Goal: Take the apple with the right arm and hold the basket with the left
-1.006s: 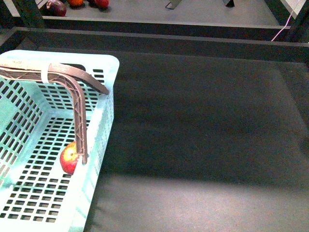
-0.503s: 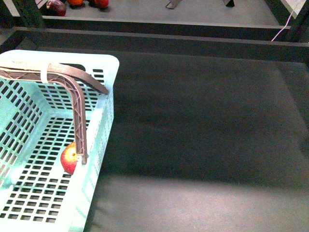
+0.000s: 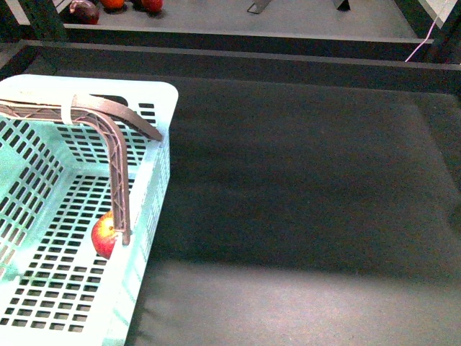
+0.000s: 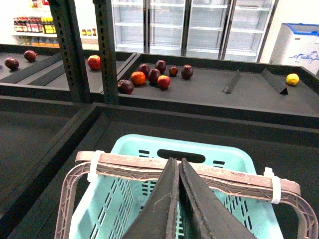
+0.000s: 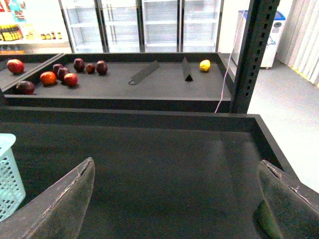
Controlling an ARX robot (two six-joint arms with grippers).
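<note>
The light teal basket [image 3: 155, 180] stands at the near left of the dark table. Its brownish latticed handle [image 3: 119, 173] arches over it. The red apple [image 3: 104, 236] with a yellow patch lies on the basket floor by the right wall, partly hidden behind the handle. Neither gripper shows in the front view. My left gripper [image 4: 175, 163] is shut, its tips just over the middle of the handle [image 4: 129, 164] above the basket [image 4: 219, 154]. My right gripper [image 5: 175, 167] is open and empty over the bare dark mat, with the basket's corner [image 5: 7, 174] off to one side.
The dark mat [image 3: 302, 187] stretches right of the basket. A raised ledge [image 3: 230, 58] borders the far side. Beyond it a shelf holds several dark red and orange fruits [image 4: 154, 77] and a yellow fruit [image 5: 205, 65]. A dark upright post [image 5: 251, 55] stands at the table's far right corner.
</note>
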